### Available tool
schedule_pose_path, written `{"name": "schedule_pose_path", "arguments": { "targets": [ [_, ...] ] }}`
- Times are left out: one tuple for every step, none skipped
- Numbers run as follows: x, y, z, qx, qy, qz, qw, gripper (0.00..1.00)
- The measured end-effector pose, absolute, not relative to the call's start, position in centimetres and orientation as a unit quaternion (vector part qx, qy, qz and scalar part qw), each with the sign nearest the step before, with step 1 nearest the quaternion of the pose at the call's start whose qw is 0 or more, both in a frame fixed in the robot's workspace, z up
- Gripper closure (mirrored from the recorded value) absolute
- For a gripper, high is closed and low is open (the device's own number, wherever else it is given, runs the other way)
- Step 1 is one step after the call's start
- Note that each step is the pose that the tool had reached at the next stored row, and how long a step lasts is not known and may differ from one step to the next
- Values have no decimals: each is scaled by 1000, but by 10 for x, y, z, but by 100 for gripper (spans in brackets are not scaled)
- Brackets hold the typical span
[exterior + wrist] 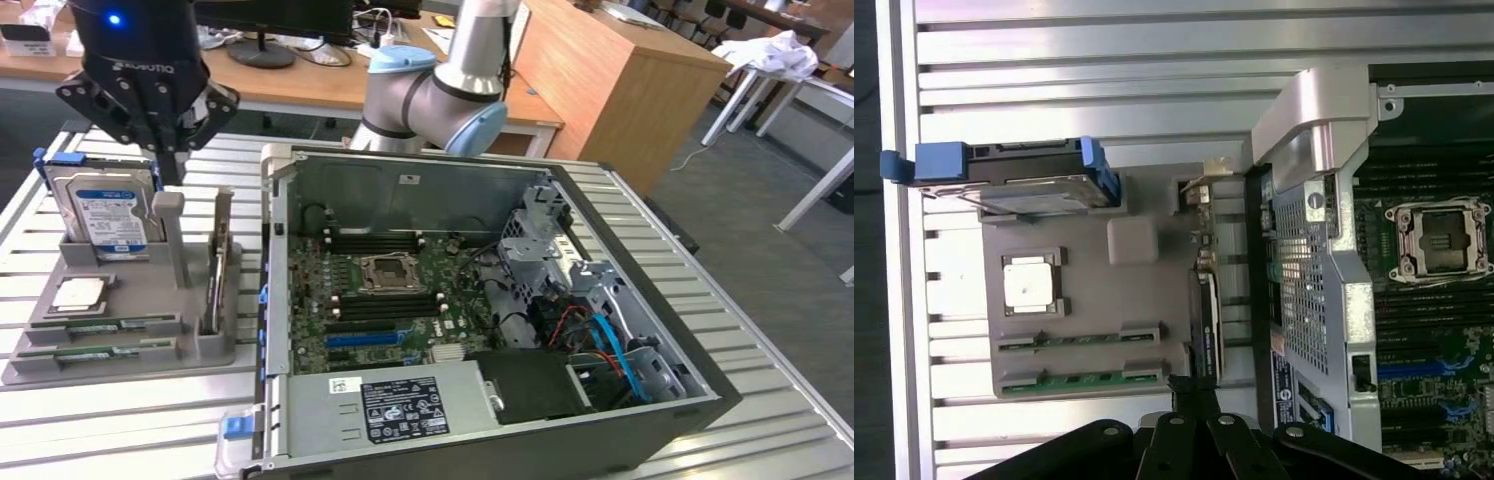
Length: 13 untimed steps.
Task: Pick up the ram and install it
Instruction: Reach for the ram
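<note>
End effector [170, 150] [1190, 388]: black fingers pressed together, clamped on nothing, hanging above the grey holder
Ram [104, 324] [1079, 340]: green stick with a pale label, lying flat in a slot of the holder, well apart from the fingertips
Second stick [96, 352] [1079, 378]: same kind, flat in the next slot, just beside the first
Thin board [215, 285] [1209, 320]: standing on edge in the holder, on the side nearest the computer case; in the wrist view, one end just beside the fingertips
Holder [134, 290] [1104, 310]: grey block on the desk, at the exterior view's left of the case
Hard drive [107, 215] [1024, 185]: blue-and-white label, upright at the holder's rear
Processor [78, 293] [1032, 283]: square, silver, flat in its recess
Computer case [400, 185] [1319, 110]: side open, motherboard [360, 315] [1414, 330] exposed
Socket [387, 270] [1439, 240]: mid-board, long dark slots on either side
Desk [120, 420] [1104, 60]: slatted aluminium
Arm [441, 100]: silver with pale blue joints, behind the case
</note>
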<state>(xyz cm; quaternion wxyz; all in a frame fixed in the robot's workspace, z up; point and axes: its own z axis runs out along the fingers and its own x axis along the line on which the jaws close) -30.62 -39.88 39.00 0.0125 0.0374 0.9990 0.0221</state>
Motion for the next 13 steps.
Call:
{"name": "schedule_pose_path", "arguments": {
  "targets": [
    [-309,-399,390,37,999,22,12,90],
    [-311,-399,390,37,999,22,13,90],
    [-313,-399,390,37,999,22,12,90],
    [-315,-399,390,37,999,22,12,90],
    [-317,-399,390,37,999,22,13,90],
    [-320,-399,390,37,999,22,13,90],
    [-322,-399,390,37,999,22,13,90],
    [-324,-399,390,37,999,22,12,90],
    [-327,-399,390,37,999,22,12,90],
    [-329,-399,390,37,999,22,12,90],
    [-331,-399,390,37,999,22,12,90],
    [-333,-399,390,37,999,22,12,90],
    [-336,-399,389,37,999,22,12,90]
  ]
}}
